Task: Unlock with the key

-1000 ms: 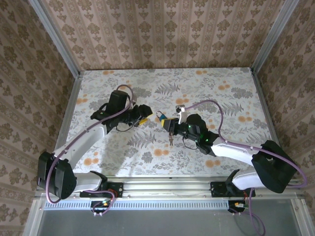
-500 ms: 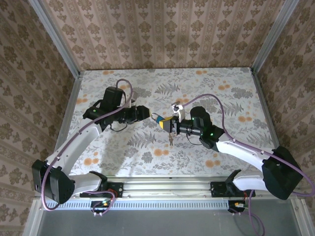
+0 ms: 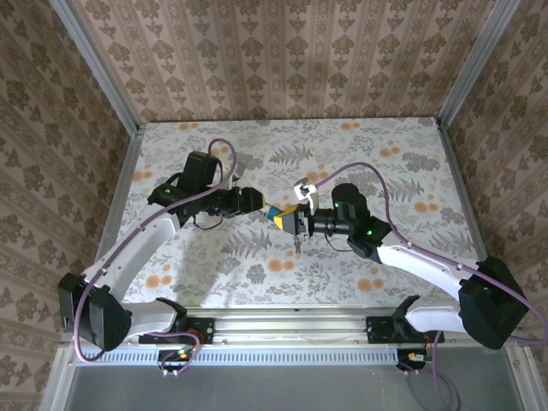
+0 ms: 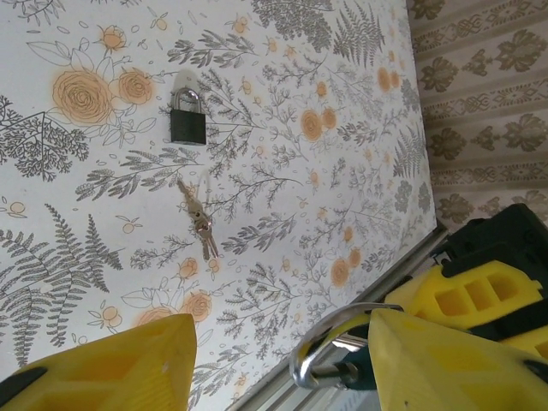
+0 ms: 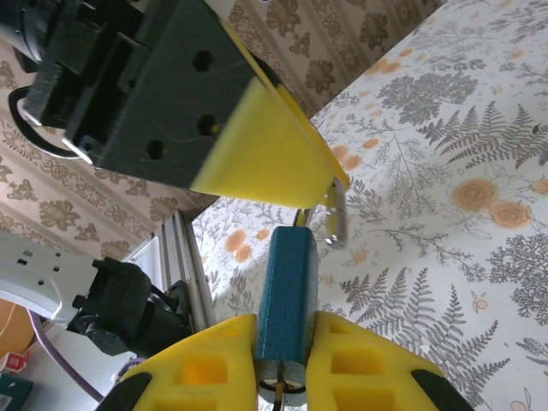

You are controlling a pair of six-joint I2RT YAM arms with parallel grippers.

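**Item: blue padlock (image 5: 287,291).** It is held off the bench (image 3: 402,171), beyond the key bunch (image 4: 199,224) and a little to its left in the top view. The body is clamped by the right gripper (image 5: 287,330), with the keyway end turned toward that wrist. Whether anything sits in the keyway cannot be told.

**Shackle (image 4: 301,364).** It is pointed toward the left gripper (image 4: 278,342), which is spread wide. The shackle stands between that gripper's fingers (image 4: 103,364), close to one and well apart from the other. Contact cannot be confirmed.

**Key bunch.** It is laid flat on the bench and is touched by neither gripper. A black padlock (image 4: 188,120) lies just beside it, its shackle seemingly shut.

**Step in hand (judged).** The blue padlock is being presented between the arms, with the left gripper placed to take the shackle. The task is judged late, as the shackle already stands open.

**Handling notes.**
- The left gripper is best centred on the shackle before it is closed, so that the body is not twisted out of the right gripper.
- The right gripper's clamp should be kept firm until the shackle is gripped.
- The thin keys are expected to be awkward to pinch off the flat bench, so a low, square approach is advised.
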